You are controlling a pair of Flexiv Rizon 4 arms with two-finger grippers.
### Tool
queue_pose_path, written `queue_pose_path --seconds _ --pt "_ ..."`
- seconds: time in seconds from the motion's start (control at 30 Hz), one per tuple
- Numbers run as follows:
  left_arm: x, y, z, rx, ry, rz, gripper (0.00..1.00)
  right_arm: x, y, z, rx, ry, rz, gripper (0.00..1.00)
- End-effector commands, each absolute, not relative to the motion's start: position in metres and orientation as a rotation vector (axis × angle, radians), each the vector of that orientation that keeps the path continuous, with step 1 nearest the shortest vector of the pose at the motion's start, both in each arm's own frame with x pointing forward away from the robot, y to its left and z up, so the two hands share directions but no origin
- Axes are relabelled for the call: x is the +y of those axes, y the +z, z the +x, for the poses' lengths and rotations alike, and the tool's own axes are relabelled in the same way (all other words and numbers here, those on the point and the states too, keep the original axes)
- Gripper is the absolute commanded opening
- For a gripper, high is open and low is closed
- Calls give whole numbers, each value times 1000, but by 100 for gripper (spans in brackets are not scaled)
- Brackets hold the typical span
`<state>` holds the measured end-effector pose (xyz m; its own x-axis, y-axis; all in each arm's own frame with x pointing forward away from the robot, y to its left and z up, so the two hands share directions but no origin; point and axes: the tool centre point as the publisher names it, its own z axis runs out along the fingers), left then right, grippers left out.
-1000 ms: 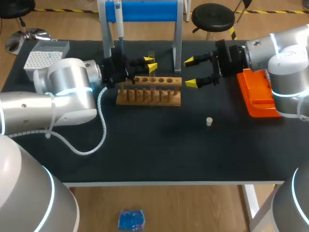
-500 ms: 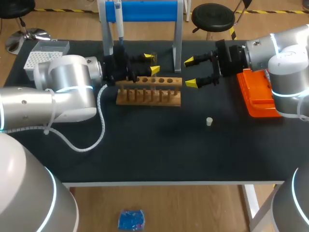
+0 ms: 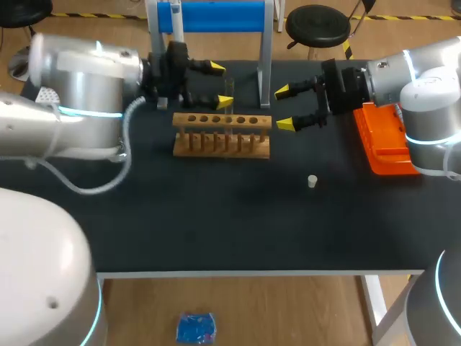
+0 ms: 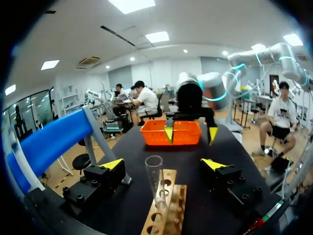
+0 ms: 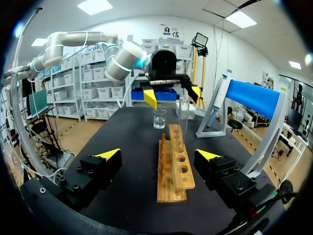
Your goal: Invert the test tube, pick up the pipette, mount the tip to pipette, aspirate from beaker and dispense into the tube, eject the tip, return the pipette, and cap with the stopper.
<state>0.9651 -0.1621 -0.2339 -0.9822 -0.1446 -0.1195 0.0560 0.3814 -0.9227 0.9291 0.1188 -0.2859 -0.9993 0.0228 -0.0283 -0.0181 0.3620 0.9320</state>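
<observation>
A clear test tube (image 4: 155, 182) stands upright, mouth up, in the wooden rack (image 3: 222, 135) near its middle. My left gripper (image 3: 220, 84) is open just behind the rack; in the left wrist view the tube is between its spread fingers (image 4: 111, 164), touching neither. My right gripper (image 3: 284, 108) hangs open at the rack's right end, empty. The pipette (image 3: 177, 36) hangs on the blue-topped stand. A glass beaker (image 5: 159, 118) sits beyond the rack in the right wrist view. The white stopper (image 3: 312, 181) lies on the mat, right of centre.
An orange tray (image 3: 385, 140) lies at the right, under my right arm. The white tip box (image 3: 45, 92) at the far left is mostly hidden by my left arm. The stand's metal legs (image 3: 265, 54) rise behind the rack.
My left gripper has opened, letting go of the test tube in the rack, and has drawn back and up from it. The right arm has not moved.
</observation>
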Motion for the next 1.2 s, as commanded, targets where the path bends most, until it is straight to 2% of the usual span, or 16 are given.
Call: queue_pose_path --seconds 0.03,0.3,0.93,1.2 --pt "-91 -184 935 2621 -1474 -49 100 119 -286 928 2562 1751 5 100" --pt "-17 -162 900 2621 -1413 -172 100 119 -286 928 2562 1751 5 100" --pt "-17 -162 900 2621 -1413 -172 100 119 -286 928 2562 1751 5 100" --pt "73 -186 946 2504 -1340 -540 100 119 -286 928 2562 1751 5 100"
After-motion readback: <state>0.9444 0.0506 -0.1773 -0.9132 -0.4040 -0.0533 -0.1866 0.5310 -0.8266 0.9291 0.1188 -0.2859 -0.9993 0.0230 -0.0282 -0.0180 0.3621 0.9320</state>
